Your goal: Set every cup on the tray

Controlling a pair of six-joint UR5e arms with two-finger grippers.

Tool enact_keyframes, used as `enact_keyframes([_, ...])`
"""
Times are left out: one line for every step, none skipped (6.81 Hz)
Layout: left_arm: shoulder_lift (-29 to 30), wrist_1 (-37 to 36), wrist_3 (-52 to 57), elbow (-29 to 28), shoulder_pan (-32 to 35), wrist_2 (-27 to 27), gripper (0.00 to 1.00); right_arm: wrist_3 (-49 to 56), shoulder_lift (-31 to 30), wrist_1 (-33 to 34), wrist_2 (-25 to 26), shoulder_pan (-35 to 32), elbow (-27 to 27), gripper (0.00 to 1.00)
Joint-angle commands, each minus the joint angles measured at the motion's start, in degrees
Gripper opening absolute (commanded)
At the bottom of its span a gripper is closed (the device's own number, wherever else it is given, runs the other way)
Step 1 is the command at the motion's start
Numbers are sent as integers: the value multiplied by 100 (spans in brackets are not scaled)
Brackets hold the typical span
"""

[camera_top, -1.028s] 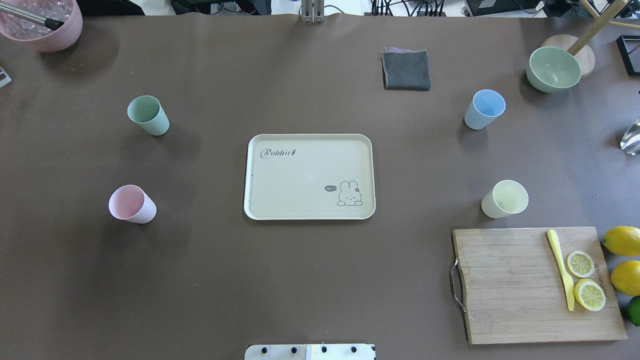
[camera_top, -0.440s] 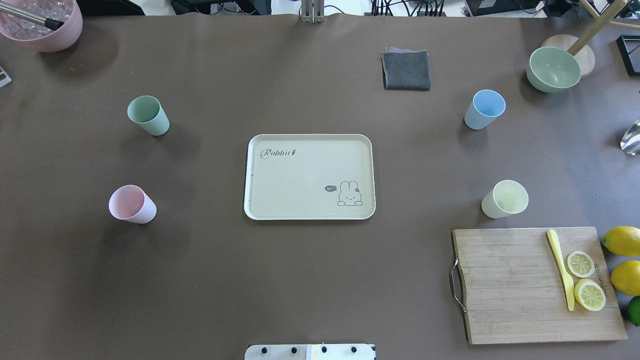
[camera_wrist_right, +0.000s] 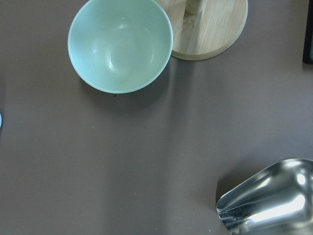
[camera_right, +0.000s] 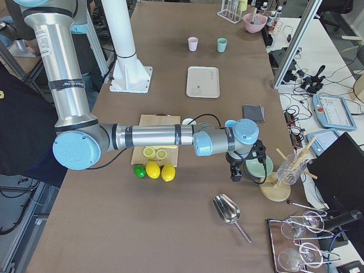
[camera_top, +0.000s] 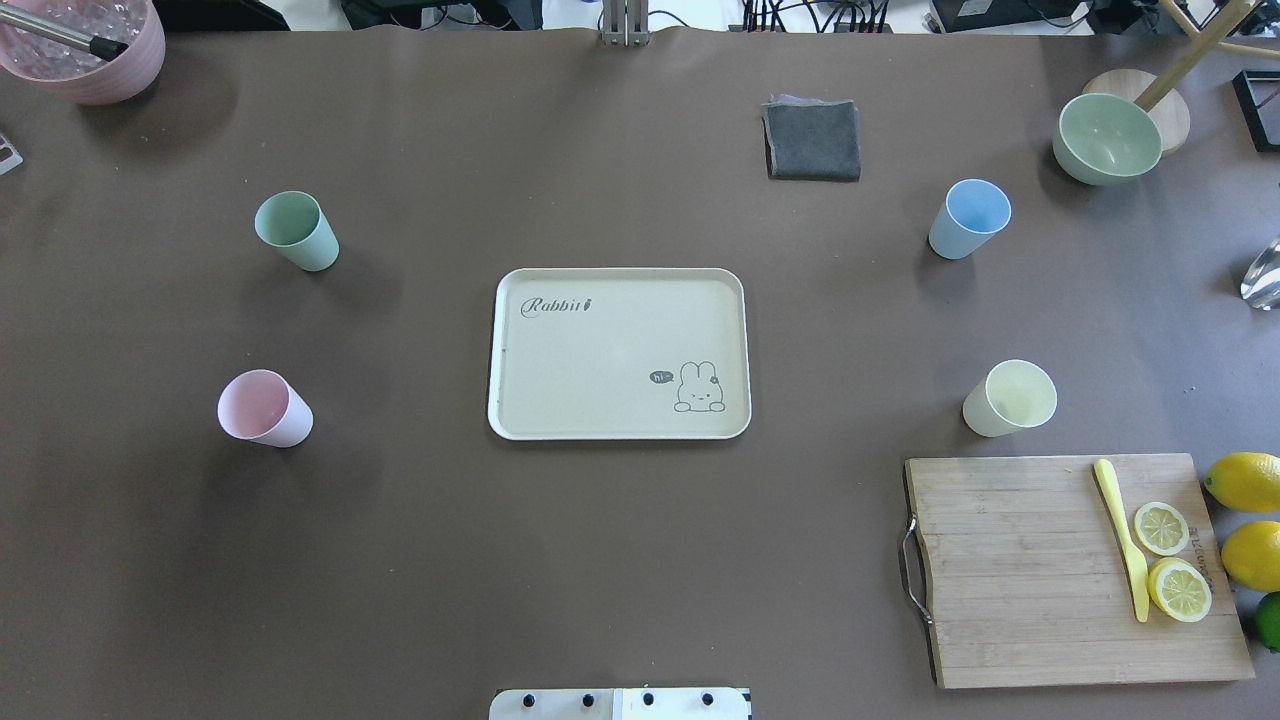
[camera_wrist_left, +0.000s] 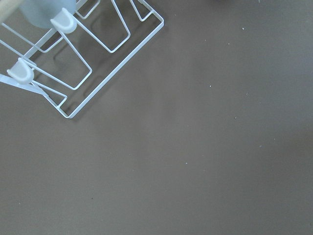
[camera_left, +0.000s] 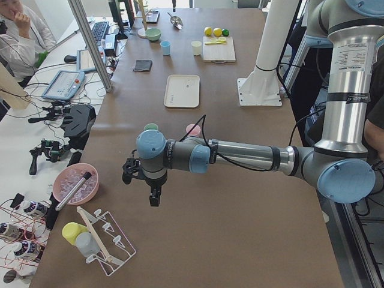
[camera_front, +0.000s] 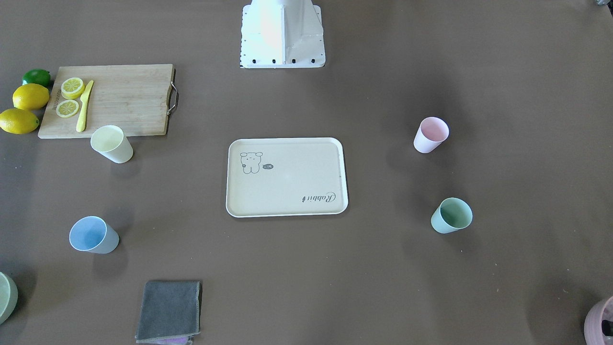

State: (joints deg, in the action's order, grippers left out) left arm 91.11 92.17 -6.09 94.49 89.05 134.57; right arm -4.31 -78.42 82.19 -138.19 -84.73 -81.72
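The cream tray lies empty at the table's middle; it also shows in the front view. Four cups stand upright on the table around it: mint green and pink on the left, light blue and pale yellow on the right. Neither gripper shows in the overhead or front view. My left gripper hangs over the table's left end, far from the cups. My right gripper hangs near the pale green bowl. I cannot tell whether either is open or shut.
A wooden cutting board with lemon slices and a yellow knife lies at the front right, whole lemons beside it. A grey cloth, the green bowl, a mauve pot, a wire rack and a metal scoop stand at the edges.
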Motion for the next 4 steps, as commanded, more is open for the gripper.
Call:
enact_keyframes([46,12,-217,140,-10,25,98,0,-50,-18,-7,0,-1,100])
enact_keyframes([-14,29,-200,201,-1,104,98,0,-111,-36,-7,0,-45,100])
enact_keyframes([-102,29,-208,245,-10,426,98,-9,-155,-71,-24,0,-71,100])
enact_keyframes([-94,99,-208,245,-19,438,98,-9,-182,-71,-33,0,-89,100])
